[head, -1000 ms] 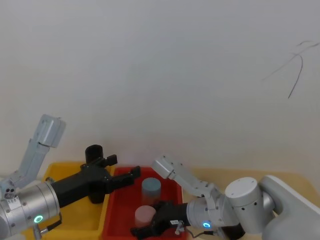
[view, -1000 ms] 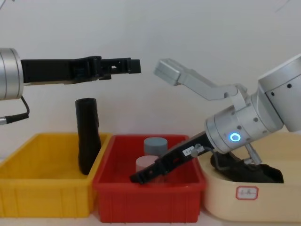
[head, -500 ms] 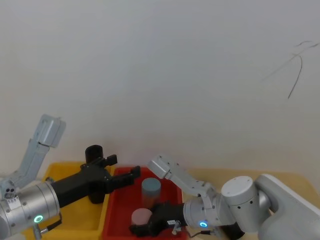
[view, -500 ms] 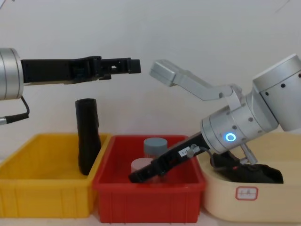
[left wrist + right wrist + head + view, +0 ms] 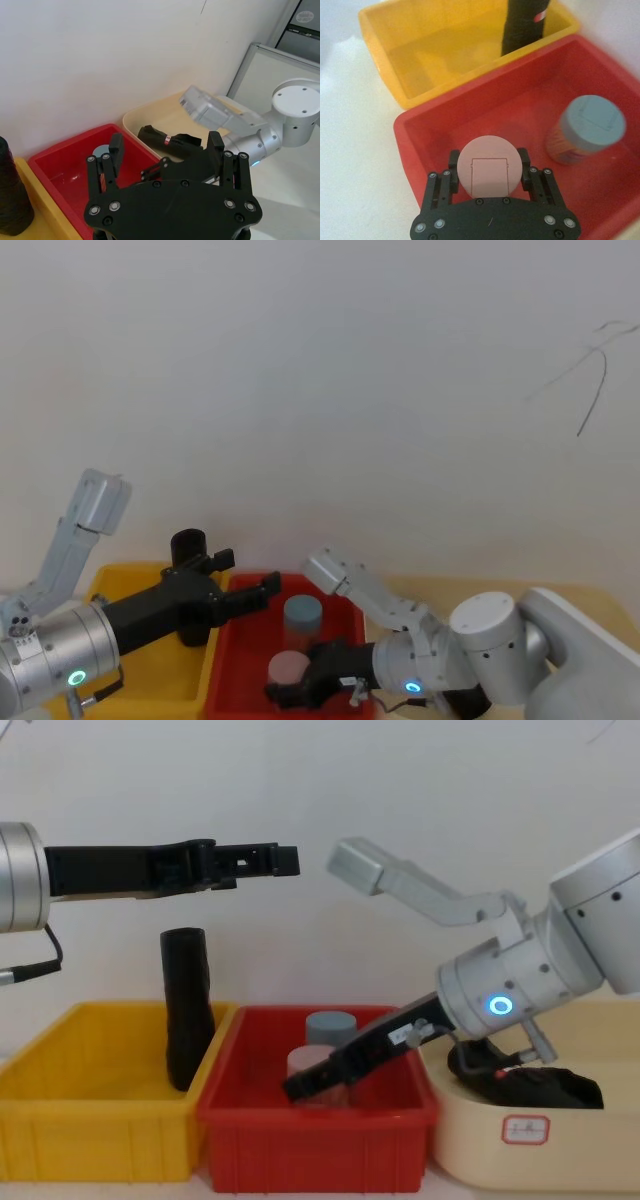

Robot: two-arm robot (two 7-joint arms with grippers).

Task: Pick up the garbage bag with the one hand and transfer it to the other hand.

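Right end effector gripping pink-lidded jar, red bin

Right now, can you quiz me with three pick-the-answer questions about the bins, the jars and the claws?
1. Where does the upright black roll stand?
A. in the red bin
B. in the yellow bin
C. on the floor

2. How many jars are in the red bin?
A. one
B. two
C. four

3. What is the left claw doing?
A. hovering open, holding nothing
B. squeezing a jar
C. squeezing the roll

Answers:
1 B, the roll stands inside the yellow walls.
2 B, there is a pink-lidded jar and a blue-lidded jar.
3 A, its fingers are spread with nothing between them.
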